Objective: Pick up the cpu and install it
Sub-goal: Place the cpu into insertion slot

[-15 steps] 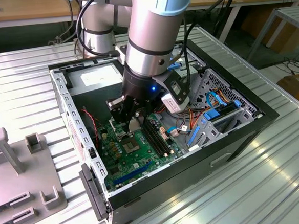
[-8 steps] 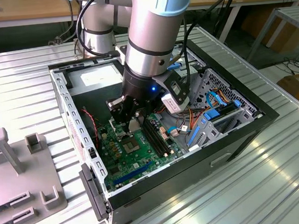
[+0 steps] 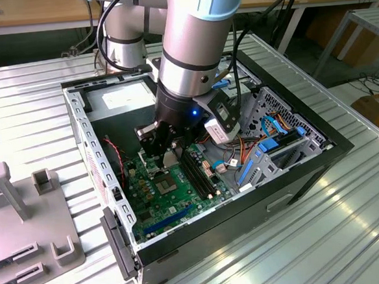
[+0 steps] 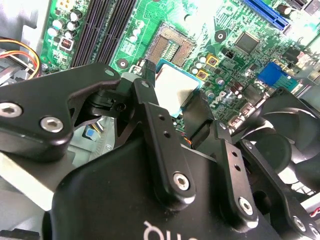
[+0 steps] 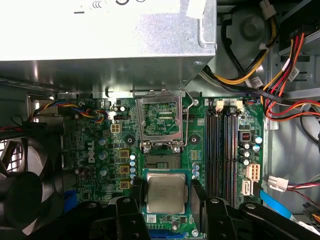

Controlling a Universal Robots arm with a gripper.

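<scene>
The cpu (image 5: 166, 194), a small flat square chip with a silver-grey top, is held by its edges between my gripper's black fingers (image 5: 136, 196). It hangs level just above the green motherboard (image 5: 100, 150). The black socket (image 5: 161, 159) lies beside it with its metal frame (image 5: 159, 117) swung up. In the second wrist view the cpu (image 4: 176, 90) sits close over the board, a short way off the socket (image 4: 170, 47). In the exterior view my gripper (image 3: 167, 151) reaches down into the open computer case (image 3: 295, 167), shut on the cpu (image 3: 170, 159).
A grey power-supply box (image 5: 100, 30) stands beyond the socket. Long black memory slots (image 5: 222, 145) run beside it. A black fan (image 5: 20, 192) and bundles of coloured cables (image 5: 280, 75) flank the board. A grey fixture (image 3: 26, 218) rests on the ribbed table at the exterior view's left.
</scene>
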